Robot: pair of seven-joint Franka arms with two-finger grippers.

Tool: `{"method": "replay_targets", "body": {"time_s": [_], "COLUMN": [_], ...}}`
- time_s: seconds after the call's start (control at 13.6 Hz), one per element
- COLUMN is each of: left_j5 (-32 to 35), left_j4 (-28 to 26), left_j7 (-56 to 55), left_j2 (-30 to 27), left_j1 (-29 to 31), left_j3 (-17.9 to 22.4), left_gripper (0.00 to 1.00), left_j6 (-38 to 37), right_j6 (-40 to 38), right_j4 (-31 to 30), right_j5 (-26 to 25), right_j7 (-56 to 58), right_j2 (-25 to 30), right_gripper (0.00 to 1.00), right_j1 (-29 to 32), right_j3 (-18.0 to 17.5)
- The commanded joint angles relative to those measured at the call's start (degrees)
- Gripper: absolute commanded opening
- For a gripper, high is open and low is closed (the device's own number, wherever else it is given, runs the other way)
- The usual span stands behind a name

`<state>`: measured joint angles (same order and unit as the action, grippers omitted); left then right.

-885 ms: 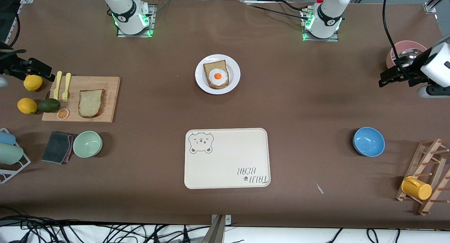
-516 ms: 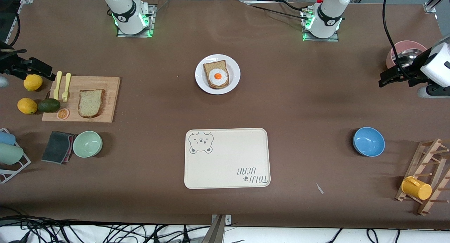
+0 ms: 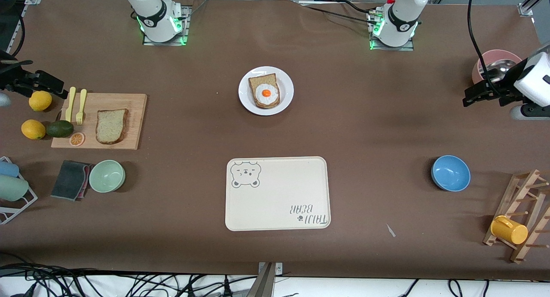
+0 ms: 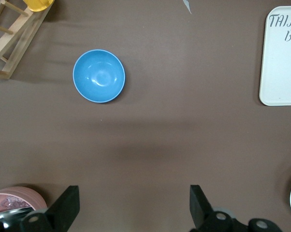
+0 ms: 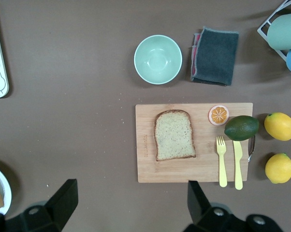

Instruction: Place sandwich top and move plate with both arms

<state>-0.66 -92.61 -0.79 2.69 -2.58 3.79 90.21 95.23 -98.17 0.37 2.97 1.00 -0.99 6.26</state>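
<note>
Nothing of the task is done yet, as we read it. The sandwich top (image 3: pixel 111 125) lies flat on the cutting board (image 3: pixel 133 120) toward the right arm's end of the surface (image 3: pixel 365 129), untouched, with a fork (image 3: pixel 80 107) and knife (image 3: pixel 70 104) on the same board. The plate (image 3: pixel 245 100) sits mid-surface, nearer the arm bases than the tray (image 3: pixel 279 202), and on it is the egg-topped slice (image 3: pixel 265 91) with no top on it. So both steps are left: we have to lift the sandwich top, set it on the egg, and then move the plate with both arms, probably onto the tray, though that is our guess. The right gripper (image 5: pixel 128 203) hangs high over the bare surface beside the board, its fingers (image 5: pixel 63 198) spread wide and holding nothing; its wrist view shows the slice lying clear beyond their tips, well below. The left gripper (image 4: pixel 133 205) hangs over the bare surface near the pink bowl (image 4: pixel 12 195) at the left arm's end, with the blue bowl (image 4: pixel 98 76) in its view; its fingers (image 4: pixel 65 205) are also spread wide and empty, and this arm waits.
</note>
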Motion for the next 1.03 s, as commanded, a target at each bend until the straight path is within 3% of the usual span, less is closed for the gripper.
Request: {"method": "replay_targets", "body": {"time_s": [0.0,0.96], "left_j5": [2.06,2.06], "left_j4": [-0.91,-0.73], "left_j7": [0.44,-0.26], "left_j2": [-0.76,-0.76], "left_j1": [-0.14,-0.32], "left_j3": [-0.10,-0.19], "left_gripper": [1.00,1.00], "left_j6": [0.76,0.76], "right_j6": [-1.28,-1.28], "right_j4": [1.40,1.40], "right_j5": [0.42,0.42], "right_j7": [-0.24,-0.42], "right_j2": [-0.47,-0.56], "right_gripper": [1.00,1.00], "right_j1": [0.11,0.11], "right_j3": [-0.20,-0.29]}}
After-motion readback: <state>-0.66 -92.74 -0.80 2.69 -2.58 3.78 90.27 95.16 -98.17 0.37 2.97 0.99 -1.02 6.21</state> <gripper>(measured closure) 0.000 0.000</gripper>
